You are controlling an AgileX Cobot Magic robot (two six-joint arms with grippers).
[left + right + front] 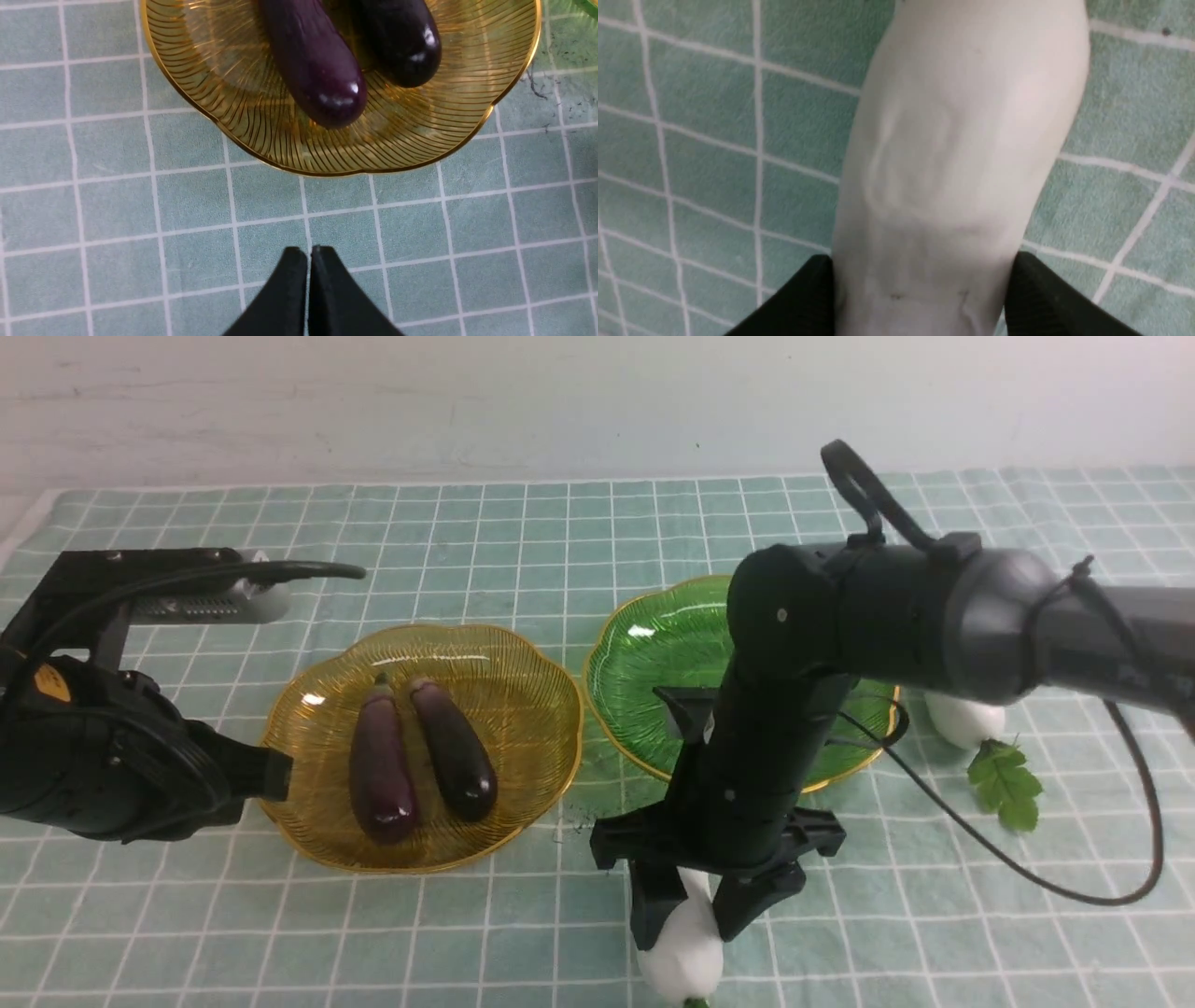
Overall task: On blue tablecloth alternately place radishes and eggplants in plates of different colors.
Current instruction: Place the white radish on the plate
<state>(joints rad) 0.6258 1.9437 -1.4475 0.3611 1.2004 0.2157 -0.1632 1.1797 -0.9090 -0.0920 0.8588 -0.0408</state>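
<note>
On the blue tablecloth (467, 523), two dark purple eggplants (381, 775) (455, 751) lie side by side in the amber plate (523, 709). The green plate (653, 653) sits to its right, partly hidden by my right arm. Near the front edge, my right gripper (695, 924) points down, and its fingers (803, 298) press both sides of a white radish (681, 966) (962, 140). A second radish (962, 717) lies just right of the green plate. My left gripper (275, 775) (308, 252) is shut and empty, just short of the amber plate (224, 79).
The second radish's green leaf (1006, 784) lies on the cloth. A black cable (1027, 877) loops from my right arm down over the cloth. A pale wall (560, 392) bounds the far side.
</note>
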